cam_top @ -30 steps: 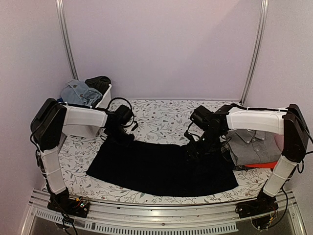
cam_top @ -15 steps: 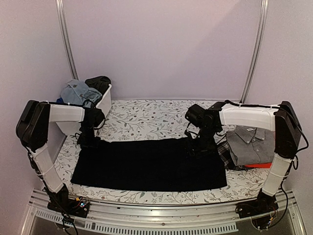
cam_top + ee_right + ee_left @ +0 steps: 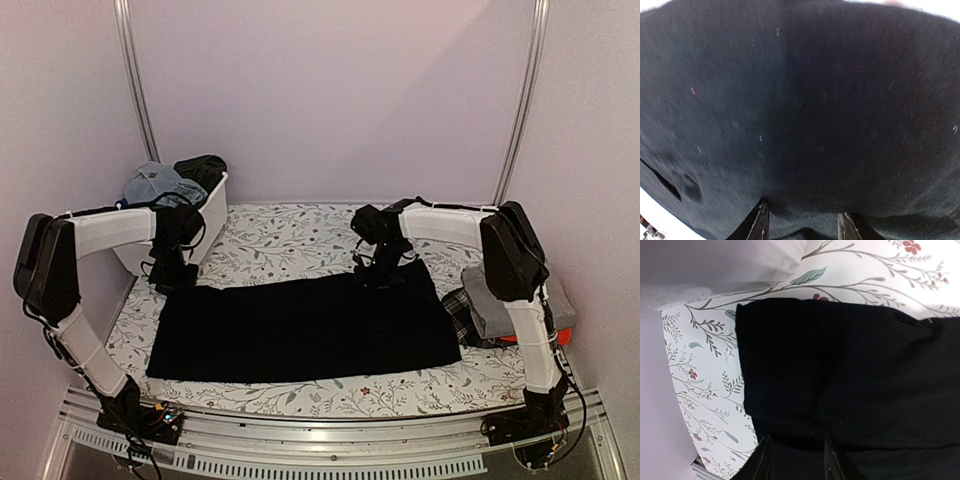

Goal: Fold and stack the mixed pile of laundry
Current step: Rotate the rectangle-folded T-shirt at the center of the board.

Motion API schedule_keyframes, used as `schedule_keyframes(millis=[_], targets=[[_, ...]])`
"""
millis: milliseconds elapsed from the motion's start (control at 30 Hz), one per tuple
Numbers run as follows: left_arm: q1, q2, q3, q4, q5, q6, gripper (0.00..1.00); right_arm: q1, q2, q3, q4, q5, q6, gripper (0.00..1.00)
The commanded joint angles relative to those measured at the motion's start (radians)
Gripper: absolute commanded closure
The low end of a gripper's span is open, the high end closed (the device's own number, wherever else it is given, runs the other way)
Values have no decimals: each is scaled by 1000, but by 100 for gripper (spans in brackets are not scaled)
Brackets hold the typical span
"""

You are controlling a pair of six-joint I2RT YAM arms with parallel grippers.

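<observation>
A large black garment (image 3: 300, 325) lies spread flat across the middle of the floral table. My left gripper (image 3: 168, 278) is at its far left corner, and its fingers are part open above the black cloth (image 3: 840, 370) in the left wrist view. My right gripper (image 3: 383, 280) is at the far edge towards the right, where the cloth rises to a small peak. Black cloth (image 3: 800, 115) fills the right wrist view and bunches between its fingers. A grey shirt (image 3: 487, 300) lies folded at the right on plaid cloth (image 3: 460, 306) and a red piece (image 3: 566, 336).
A white tub (image 3: 215, 205) stands at the back left, against the wall. It holds blue denim pieces (image 3: 155, 183) and a dark garment (image 3: 200, 168). Metal posts rise at the back corners. The table's left edge runs close to my left gripper.
Both grippers have moved left, the right one also towards the back wall, dragging the black garment with them. It now lies flatter and squarer, and its right end still lies against the plaid cloth under the folded stack.
</observation>
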Motion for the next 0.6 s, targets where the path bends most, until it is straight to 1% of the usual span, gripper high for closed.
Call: schedule_keyframes(millis=[0,33,100,133,167,200,233,267,300,333,400,467,567], targets=[[34,-64,44,52,-27,-27,65,-48,241,319,-18,73,-143,54],[33,-65,44,56,-19,-24,65,-55,294,434,-48,78,-158,54],[33,-66,47,71,15,-11,64,-67,450,692,-114,87,-200,55],[31,-67,48,81,30,-9,64,-72,488,782,-132,99,-216,54],[29,-69,47,92,47,-3,64,-81,517,822,-131,98,-223,52],[25,-73,45,106,77,11,63,-89,509,814,-124,100,-219,49],[19,-76,44,119,93,19,62,-94,453,769,-112,108,-201,46],[12,-77,45,125,100,25,62,-97,400,689,-84,109,-186,45],[4,-75,45,133,120,38,62,-95,313,585,-38,106,-163,45],[-8,-74,42,145,143,49,62,-94,186,420,47,93,-147,45],[-36,-64,40,164,171,71,61,-92,20,223,152,31,-79,45],[-69,-45,45,171,187,90,61,-85,-84,132,167,-1,-31,45],[-120,-11,51,171,190,112,61,-54,-113,71,124,0,-14,47]])
